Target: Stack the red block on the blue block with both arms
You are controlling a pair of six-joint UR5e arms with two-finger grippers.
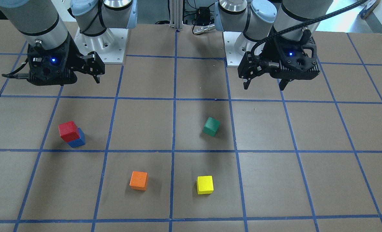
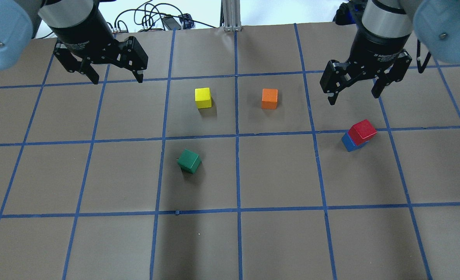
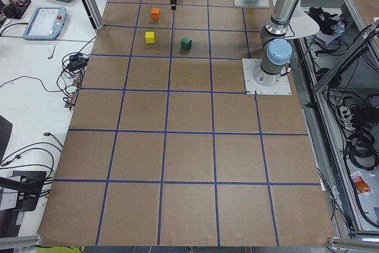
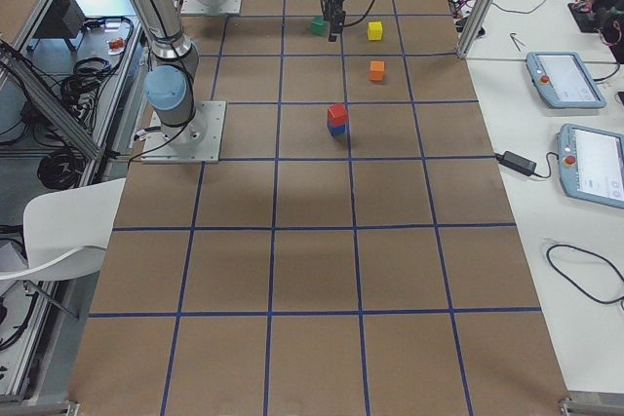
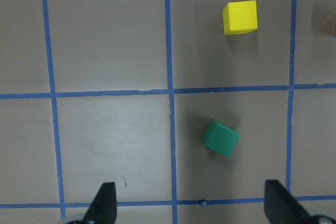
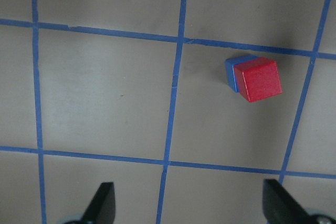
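The red block (image 2: 363,130) sits on top of the blue block (image 2: 348,142), turned a little and offset so that one blue edge shows. The stack also shows in the front view, red block (image 1: 69,130) over blue block (image 1: 78,140), and in the right wrist view (image 6: 258,79). My right gripper (image 2: 353,97) is open and empty, raised above the table just beyond the stack and apart from it. My left gripper (image 2: 117,81) is open and empty, raised over the table's left side, far from the stack.
A green cube (image 2: 189,161) lies tilted near the middle. A yellow cube (image 2: 203,97) and an orange cube (image 2: 269,98) lie side by side farther out. The brown table (image 2: 98,175) carries a blue tape grid.
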